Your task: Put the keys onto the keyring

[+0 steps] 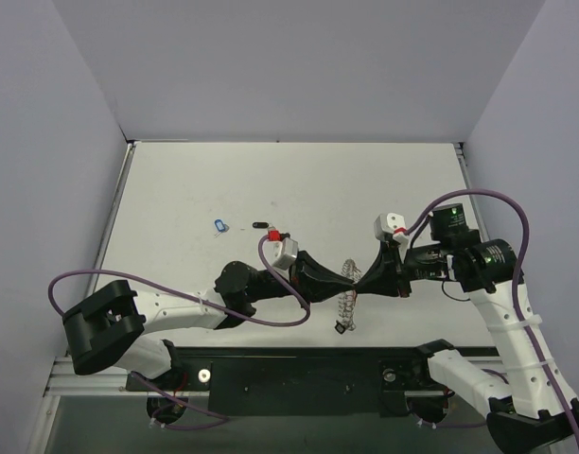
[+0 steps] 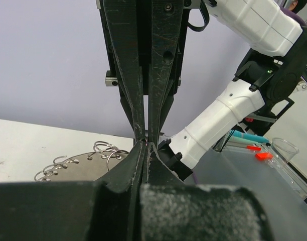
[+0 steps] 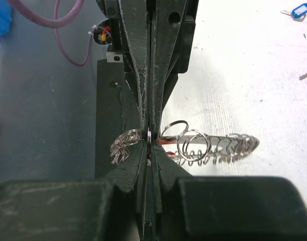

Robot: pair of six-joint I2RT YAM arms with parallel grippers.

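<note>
Keyring (image 1: 345,307) is held up above the desk (image 1: 271,180), right between the 2 claws and tipped up on edge. From above its long axis runs near-to-far, crossing the left-right line the claws make. Left claw (image 1: 342,288) comes in from the left, right claw (image 1: 363,287) from the right. They meet nose to nose at the ring's far half, both touching it, neither arm nearer than the other.

Both claws are pressed together, no gap showing. In the right wrist view 1 wire loop (image 3: 149,134) stands edge-on exactly where the tips meet. A red sliver (image 3: 161,142) sits just beside it, likely the red key, but too little shows to be sure. The right claw pinches the loop. The rest of the ring fans out to the right of the tips in that view, rim loops bunched on both sides.

Judgement: mid-threading, 1 key being worked onto a loop. The next move turns on keeping the loop edge-on to the tips, since a slight twist would likely slip the key off the wire.

Spare keys lie well apart at far left: blue key (image 1: 221,225) and a dark key (image 1: 260,225), both flat on the desk and closer to the left arm.
</note>
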